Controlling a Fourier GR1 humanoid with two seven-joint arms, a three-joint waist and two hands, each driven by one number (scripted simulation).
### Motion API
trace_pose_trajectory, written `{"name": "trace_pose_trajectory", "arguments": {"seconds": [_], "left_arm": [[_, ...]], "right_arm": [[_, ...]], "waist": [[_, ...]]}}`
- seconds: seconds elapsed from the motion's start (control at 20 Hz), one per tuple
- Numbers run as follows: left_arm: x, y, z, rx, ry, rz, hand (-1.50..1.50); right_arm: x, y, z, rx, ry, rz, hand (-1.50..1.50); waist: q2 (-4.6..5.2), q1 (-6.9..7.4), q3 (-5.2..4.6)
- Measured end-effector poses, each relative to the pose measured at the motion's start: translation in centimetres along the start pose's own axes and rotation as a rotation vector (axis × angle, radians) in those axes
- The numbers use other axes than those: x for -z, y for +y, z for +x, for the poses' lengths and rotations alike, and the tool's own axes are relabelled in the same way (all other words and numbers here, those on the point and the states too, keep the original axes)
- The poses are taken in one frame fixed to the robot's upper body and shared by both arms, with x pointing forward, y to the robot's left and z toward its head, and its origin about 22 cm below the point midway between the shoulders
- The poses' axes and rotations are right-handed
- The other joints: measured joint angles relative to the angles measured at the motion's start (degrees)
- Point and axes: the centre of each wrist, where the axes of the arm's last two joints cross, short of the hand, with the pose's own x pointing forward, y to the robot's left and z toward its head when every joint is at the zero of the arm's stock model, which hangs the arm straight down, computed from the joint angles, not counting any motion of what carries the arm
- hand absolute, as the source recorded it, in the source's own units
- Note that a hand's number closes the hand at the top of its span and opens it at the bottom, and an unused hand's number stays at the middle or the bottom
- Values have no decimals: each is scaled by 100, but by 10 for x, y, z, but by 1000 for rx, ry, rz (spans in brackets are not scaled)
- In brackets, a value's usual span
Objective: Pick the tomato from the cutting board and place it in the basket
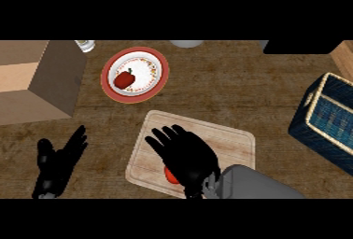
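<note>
A pale wooden cutting board lies at the middle of the counter. My right hand hovers over its near left part, fingers spread and pointing up the view. A red tomato peeks out from under the palm at the board's near edge; most of it is hidden, and I cannot tell whether the hand touches it. The dark blue basket with a pale woven rim stands at the right edge. My left hand rests open at the lower left, fingers up.
A red-rimmed plate holding a red pepper sits behind the board. A cardboard box stands at the far left. A jar, a white bowl and a dark object line the back edge.
</note>
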Motion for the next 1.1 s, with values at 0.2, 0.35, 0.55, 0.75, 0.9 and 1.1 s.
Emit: {"name": "trace_pose_trajectory", "arguments": {"seconds": [0.2,0.35,0.55,0.75,0.9,1.1], "left_arm": [[-2,-4,-1,3,-15,0,0],[-3,-2,-2,2,-19,-2,0],[-1,0,1,1,0,1,0],[-3,-5,2,-2,7,2,0],[-4,1,-3,4,-14,4,0],[-5,0,-2,5,-16,4,0]], "right_arm": [[7,10,8,-10,1,3,-150],[16,14,2,-24,17,23,-150],[23,26,1,-57,49,72,-150],[26,33,0,-63,62,84,-150],[29,39,-1,-58,63,81,-150],[36,47,-7,-58,58,82,-150]], "waist": [[0,-2,-7],[1,3,-8],[2,-1,-9],[1,-5,-10],[0,-7,-9],[1,-5,-10]]}}
